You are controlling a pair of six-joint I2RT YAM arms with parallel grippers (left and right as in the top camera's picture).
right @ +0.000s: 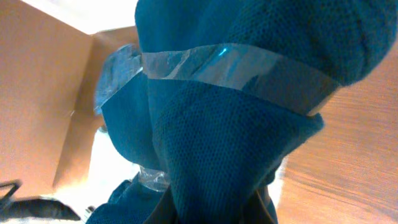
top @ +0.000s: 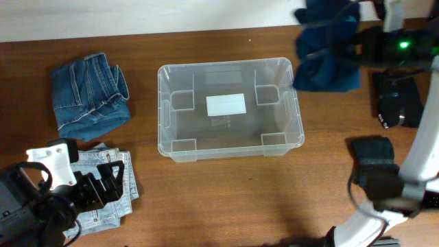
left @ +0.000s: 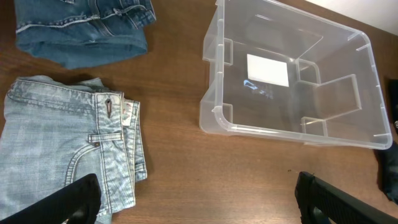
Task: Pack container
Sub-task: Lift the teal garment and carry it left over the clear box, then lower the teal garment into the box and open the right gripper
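Wooden surface [top: 226, 199] with the clear container [top: 206, 130] at its centre. Right pincer [top: 346, 42], clenched on a teal knit bundle [top: 328, 65], hangs beside the container's right end; left pincer [top: 113, 182] gapes wide over folded light jeans [left: 62, 143].

On the wooden table [top: 233, 206], folded dark blue jeans [top: 90, 96] lie near folded light blue jeans [left: 62, 149]. A teal knitted garment [top: 328, 65], with a clear tape band [right: 236, 65] around it, is at the far right corner. A dark folded cloth [top: 374, 152] lies on the right side too.

Clear rectangular container [top: 230, 151], upright and open-topped, white label [top: 227, 104] on its base, mid-table [top: 226, 206].
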